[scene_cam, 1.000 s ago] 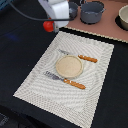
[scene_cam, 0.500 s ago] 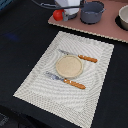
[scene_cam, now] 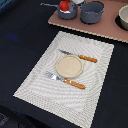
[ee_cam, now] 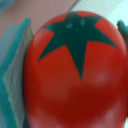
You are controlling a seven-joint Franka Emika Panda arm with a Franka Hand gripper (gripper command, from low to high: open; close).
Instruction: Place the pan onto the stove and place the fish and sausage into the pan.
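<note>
A tomato (ee_cam: 70, 70) filled the wrist view: red, round, green star cap. Teal pads (ee_cam: 15, 75) pressed on both flanks, so we judged the jaws clamped on it. In the exterior view it sat at the top of the frame, at the mouth of the pan (scene_cam: 69, 14); the pan stood on the stove (scene_cam: 105, 29), upper right. We advised releasing only once it was low and centred, since a round piece may roll. The pot (scene_cam: 92, 11) beside the pan looked empty. We could not find the fish.

We see a striped placemat (scene_cam: 67, 70) carrying a plate (scene_cam: 68, 65) (knife (scene_cam: 79, 56) and fork (scene_cam: 66, 80) flanking it).
</note>
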